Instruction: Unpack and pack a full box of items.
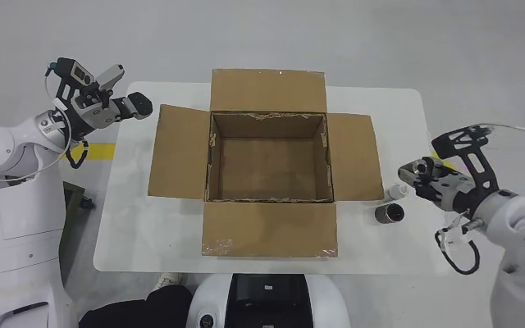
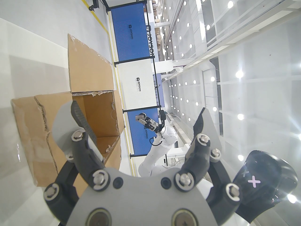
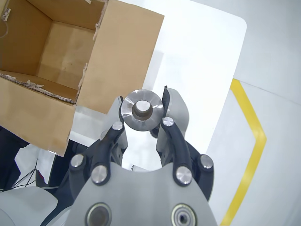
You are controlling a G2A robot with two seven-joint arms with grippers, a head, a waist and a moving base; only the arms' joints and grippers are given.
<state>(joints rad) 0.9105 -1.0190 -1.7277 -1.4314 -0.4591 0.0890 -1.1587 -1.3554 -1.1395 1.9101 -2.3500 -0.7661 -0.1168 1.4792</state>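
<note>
Box sits mid-surface with its mouth wide open, bare cardboard floor showing: a straight drop in from above. All four flaps are folded outward, so cardboard covers the surface on every side. The right side is tight: a small white bottle and a dark cylinder stand just off the right flap, near the right claw, itself clamped round a metal disc. The left claw, fingers spread, hangs at the surface's far left corner, a bare strip between it and the left flap.
</note>
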